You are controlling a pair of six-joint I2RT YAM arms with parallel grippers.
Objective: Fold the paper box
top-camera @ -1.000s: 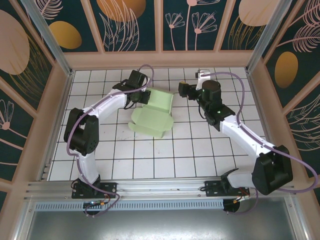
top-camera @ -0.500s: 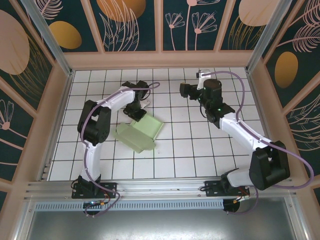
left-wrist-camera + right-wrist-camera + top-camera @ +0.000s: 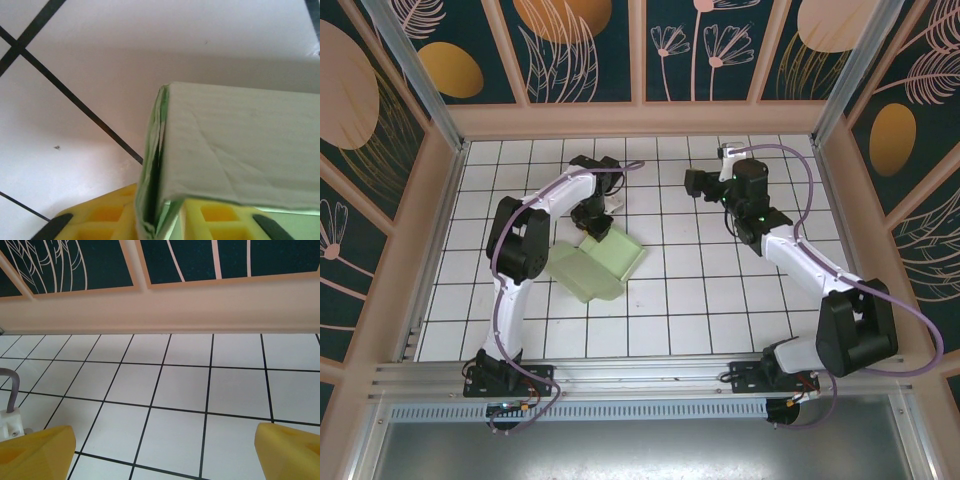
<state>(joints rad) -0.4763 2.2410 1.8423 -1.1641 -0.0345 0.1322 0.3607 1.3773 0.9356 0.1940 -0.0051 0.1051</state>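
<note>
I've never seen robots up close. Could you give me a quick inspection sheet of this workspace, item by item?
Surface: white tiled table with dark grid lines.
Job's things: paper box, pale green, partly folded, lying left of centre.
Clutter: nothing seen.
Grippers: left pincer is at the box's far edge with a fold of card between its yellow fingers; whether it clamps the card is unclear. Right pincer is wide open, holds nothing and is apart from the box.
Cables: purple cables loop along both arms.
Surroundings: leaf-patterned wall panels and a metal rail at the near edge.
</note>
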